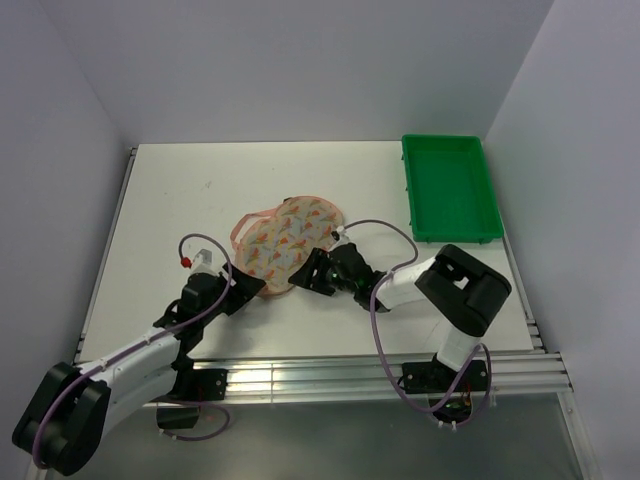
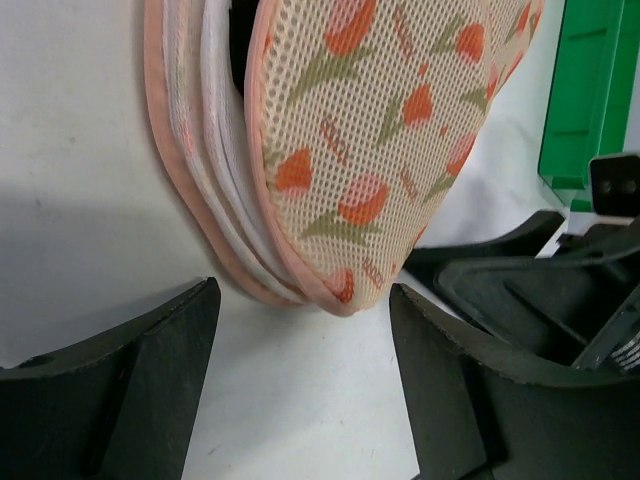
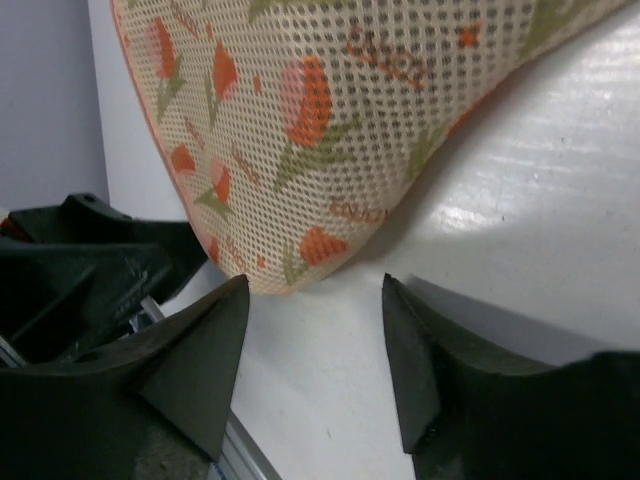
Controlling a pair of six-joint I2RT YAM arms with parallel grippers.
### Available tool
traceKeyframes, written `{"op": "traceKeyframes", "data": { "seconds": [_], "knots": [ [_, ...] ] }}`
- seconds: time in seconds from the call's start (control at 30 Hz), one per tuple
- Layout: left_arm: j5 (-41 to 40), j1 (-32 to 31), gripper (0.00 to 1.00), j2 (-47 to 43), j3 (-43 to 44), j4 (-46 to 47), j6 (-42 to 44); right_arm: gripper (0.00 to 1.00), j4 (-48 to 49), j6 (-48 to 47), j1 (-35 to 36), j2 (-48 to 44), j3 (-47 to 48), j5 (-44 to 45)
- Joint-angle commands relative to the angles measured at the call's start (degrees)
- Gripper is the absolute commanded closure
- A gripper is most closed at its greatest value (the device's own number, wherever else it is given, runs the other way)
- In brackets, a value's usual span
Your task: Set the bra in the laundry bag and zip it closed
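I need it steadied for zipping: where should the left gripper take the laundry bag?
Grip the laundry bag's near rounded tip, with the left gripper coming in low from the near side: that thin pink-trimmed rim lies right in line with its open jaws.

The bag (image 1: 288, 238) lies near the middle of the table (image 1: 170, 200), and the tray (image 1: 450, 190) sits well apart from it at the far right corner. The left gripper (image 1: 243, 290) is at the bag's near left edge and the right gripper (image 1: 308, 272) at its near right edge. They face each other, with the bag's near end between them, just ahead of each one's jaws.
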Motion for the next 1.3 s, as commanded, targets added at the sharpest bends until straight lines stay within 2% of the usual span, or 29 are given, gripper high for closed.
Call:
{"op": "traceKeyframes", "data": {
  "seconds": [0.0, 0.23, 0.3, 0.47, 0.53, 0.63, 0.8, 0.83, 0.9, 1.0, 1.03, 1.1, 1.27],
  "knots": [
    [-0.40, -1.36, 0.25, -0.90, 0.41, -1.65, -1.62, 0.40, 3.04, 1.31, 0.15, 0.90, 3.65, 4.10],
    [-0.58, -3.38, 0.26, 1.73, 1.20, 1.94, -2.68, 0.50, 1.72, 0.70, -0.11, 3.71, 6.64, 4.72],
    [0.04, -3.64, 0.27, 4.71, 1.91, 5.10, -2.94, 0.62, 1.72, 0.69, -0.46, 3.89, 6.82, 4.28],
    [1.80, -4.43, 0.29, 11.39, 2.61, 13.01, -3.30, 0.64, 0.41, -0.45, -0.55, 2.57, 6.29, 4.11],
    [1.45, -4.44, 0.34, 12.98, 2.79, 14.51, -3.30, 0.64, -0.12, -1.41, -0.64, 1.44, 5.77, 3.93],
    [1.09, -4.44, 0.50, 15.97, 3.22, 17.41, -3.38, 0.63, -0.56, -2.12, -0.64, -0.06, 4.98, 3.58],
    [1.18, -4.44, 0.72, 18.87, 3.49, 20.75, -4.44, 0.54, 1.80, -1.42, -0.46, -1.91, 1.46, 1.91],
    [1.70, -4.52, 0.76, 19.05, 3.32, 22.15, -4.79, 0.45, 2.07, -1.15, -0.38, -2.00, 0.33, 1.73],
    [2.06, -4.70, 0.85, 19.05, 3.23, 23.30, -6.19, 0.38, 3.73, -0.10, -0.20, -1.91, -0.65, 1.30],
    [2.85, -4.96, 0.91, 18.52, 2.79, 25.67, -8.56, 0.27, 5.76, 1.30, 0.15, -1.56, -2.32, 1.64],
    [3.20, -4.88, 0.92, 18.35, 2.53, 26.29, -9.35, 0.20, 6.11, 1.40, 0.41, -1.30, -2.41, 1.73],
    [4.87, -4.96, 0.96, 18.78, 2.26, 28.74, -11.03, 0.15, 7.51, 1.92, 0.42, 0.01, -1.88, 1.38],
    [7.95, -4.96, 1.00, 18.35, 1.47, 31.57, -13.66, 0.13, 11.91, 2.54, -0.20, 2.13, 0.49, 1.20]
  ]
}}
